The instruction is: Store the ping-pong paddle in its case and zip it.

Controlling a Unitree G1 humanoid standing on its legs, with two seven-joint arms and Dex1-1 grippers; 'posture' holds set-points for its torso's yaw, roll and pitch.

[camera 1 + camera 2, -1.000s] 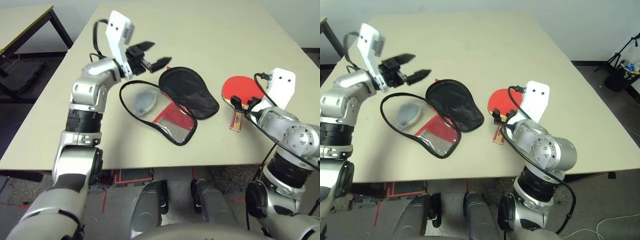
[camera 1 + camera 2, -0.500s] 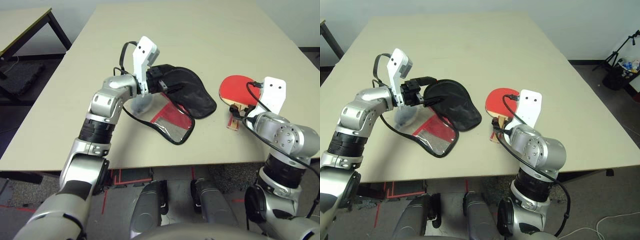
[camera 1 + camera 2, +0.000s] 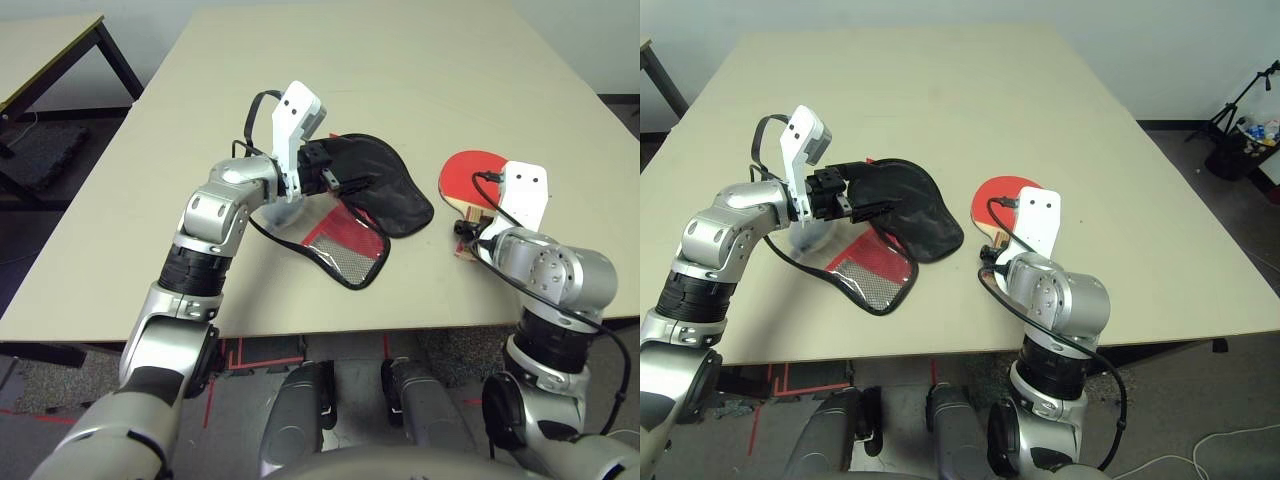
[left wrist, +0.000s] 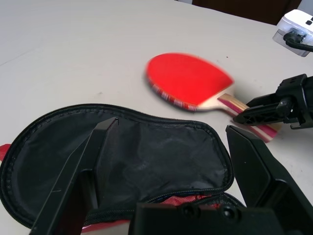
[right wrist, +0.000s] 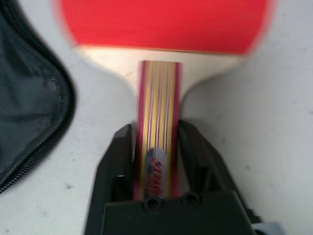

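A: Where's the ping-pong paddle (image 5: 161,29) vs the right gripper (image 5: 157,147)?

B: Flat on the table (image 3: 420,60), just right of the case (image 3: 385,185). Its striped handle sits between the right gripper's fingers, closed up against its sides (grip looks snug).

A: And the left gripper (image 4: 171,147)?

B: Spread wide, holding nothing, hovering over the case's opened black flap, the paddle beyond it.

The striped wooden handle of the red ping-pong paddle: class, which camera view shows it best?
The right wrist view: the striped wooden handle fills the middle, lying between the right gripper's black fingers. The left wrist view shows it small and sideways; in the eye views the right arm hides most of it.
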